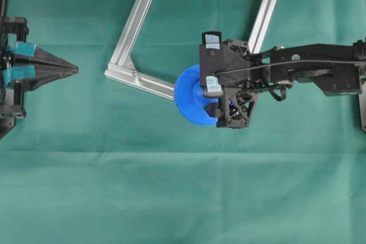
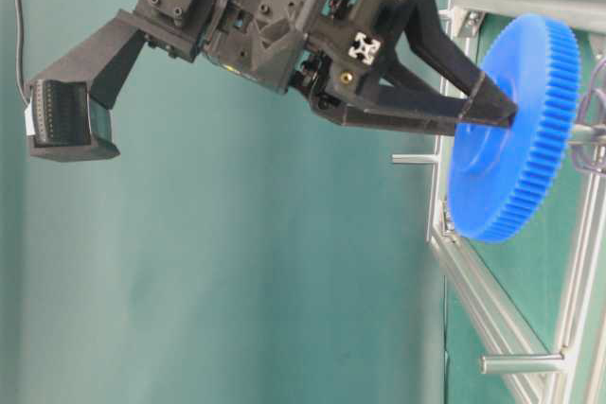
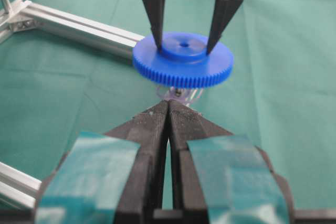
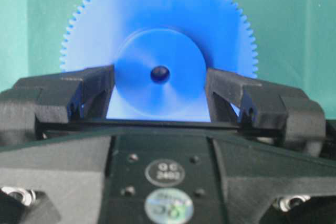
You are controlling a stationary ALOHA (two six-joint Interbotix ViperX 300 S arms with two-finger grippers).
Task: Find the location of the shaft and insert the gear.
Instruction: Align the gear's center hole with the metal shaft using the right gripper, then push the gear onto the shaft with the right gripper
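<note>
On the far left of the overhead view the left hand (image 1: 73, 68) is held high over the green cloth of the table (image 1: 171, 198), its two dark fingers pressed together to a point with nothing between them; teal tape wraps each finger further back. In its own wrist view the closed fingertips (image 3: 169, 109) aim straight at the gear, well apart from it.

Moving right, an open aluminium frame (image 1: 137, 15) lies tilted on the cloth, its lower rail running toward the middle of the table. Just past the end of that rail sits the gear (image 1: 191, 98), bright blue, flat, with a finely toothed rim. The right hand (image 1: 213, 92) reaches in from the right edge and grips the gear by its raised central hub: the right wrist view shows a finger on each side of the hub (image 4: 157, 74), touching it, with the small centre hole between them.

Under the gear, the left wrist view shows the shaft (image 3: 179, 92), a tiny silvery pin on a clear rounded plate (image 3: 181, 95). The gear hangs just above it, tilted; whether the pin has entered the hole cannot be told.
</note>
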